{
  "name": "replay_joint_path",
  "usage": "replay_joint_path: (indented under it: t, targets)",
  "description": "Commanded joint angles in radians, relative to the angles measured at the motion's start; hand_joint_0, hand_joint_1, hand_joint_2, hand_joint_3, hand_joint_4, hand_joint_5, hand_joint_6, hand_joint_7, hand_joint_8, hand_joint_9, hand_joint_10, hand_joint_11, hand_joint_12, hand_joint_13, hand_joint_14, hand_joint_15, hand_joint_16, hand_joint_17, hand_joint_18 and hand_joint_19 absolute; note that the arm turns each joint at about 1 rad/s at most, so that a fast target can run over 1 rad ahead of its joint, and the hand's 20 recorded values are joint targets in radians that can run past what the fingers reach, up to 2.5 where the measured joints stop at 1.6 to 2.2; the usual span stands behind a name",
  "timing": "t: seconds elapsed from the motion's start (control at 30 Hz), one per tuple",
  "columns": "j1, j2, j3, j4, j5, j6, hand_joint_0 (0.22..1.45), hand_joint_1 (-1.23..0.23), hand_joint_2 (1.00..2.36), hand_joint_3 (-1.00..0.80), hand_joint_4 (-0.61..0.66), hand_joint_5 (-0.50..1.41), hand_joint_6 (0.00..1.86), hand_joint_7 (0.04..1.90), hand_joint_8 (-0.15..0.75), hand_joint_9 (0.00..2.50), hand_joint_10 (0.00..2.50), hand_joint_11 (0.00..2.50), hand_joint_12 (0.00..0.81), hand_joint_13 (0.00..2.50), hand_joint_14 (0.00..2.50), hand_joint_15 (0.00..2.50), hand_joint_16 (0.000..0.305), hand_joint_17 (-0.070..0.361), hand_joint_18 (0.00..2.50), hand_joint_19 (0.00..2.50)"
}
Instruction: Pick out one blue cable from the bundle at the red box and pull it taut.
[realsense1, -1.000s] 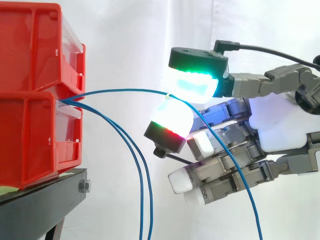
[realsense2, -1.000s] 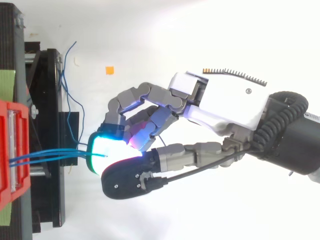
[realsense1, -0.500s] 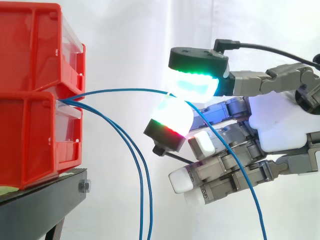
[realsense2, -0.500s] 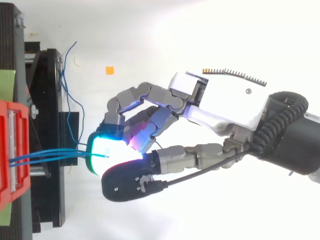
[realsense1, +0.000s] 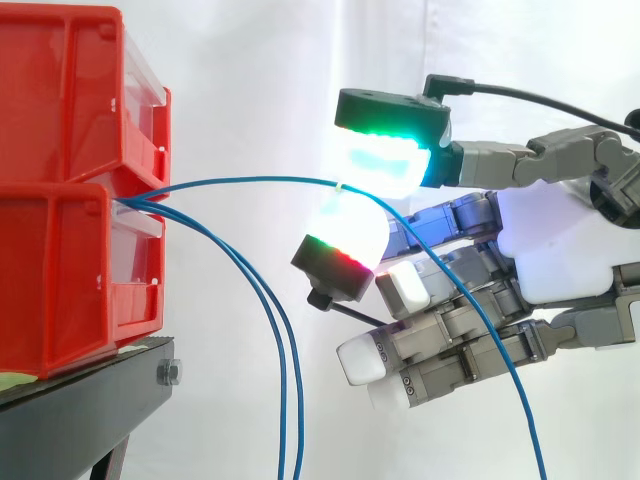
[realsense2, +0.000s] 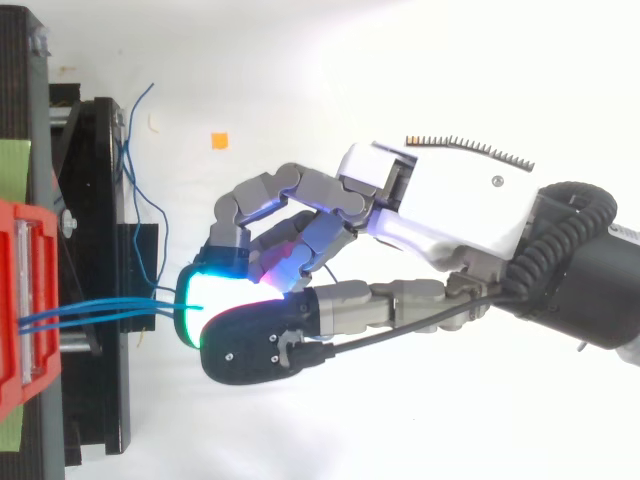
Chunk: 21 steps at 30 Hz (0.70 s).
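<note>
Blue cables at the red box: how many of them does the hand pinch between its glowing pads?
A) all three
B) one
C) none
B: in the side view one blue cable runs from the red box into the pinch of the hand, while the two other blue cables hang free below.

Bright even light; white curtain (realsense1: 250, 90) seemingly glares
</note>
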Motion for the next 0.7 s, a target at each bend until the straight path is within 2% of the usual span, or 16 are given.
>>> replay_joint_path:
  t: [0.0, 0.17, 0.67]
  targets:
    - [0.001, -0.001, 0.001, 0.000, 0.000, 0.000, 0.57, -0.67, 1.02, -0.22, 0.03, -0.10, 0.89, 1.10, 0.276, 1.15, 0.02, 0.62, 0.171, 0.87, 0.01, 0.41, 0.019, 0.042, 0.42, 0.50]
    - [-0.001, -0.001, 0.001, 0.000, 0.000, -0.001, 0.57, -0.72, 1.02, -0.14, -0.01, -0.09, 0.89, 1.10, 0.300, 1.17, 0.02, 0.60, 0.192, 0.89, 0.01, 0.39, 0.024, 0.053, 0.47, 0.48]
    - [-0.001, 0.001, 0.001, -0.005, 0.001, 0.000, 0.58, -0.77, 1.01, -0.07, -0.09, -0.08, 0.90, 1.13, 0.304, 1.19, 0.02, 0.60, 0.206, 0.93, 0.01, 0.40, 0.031, 0.070, 0.58, 0.44]
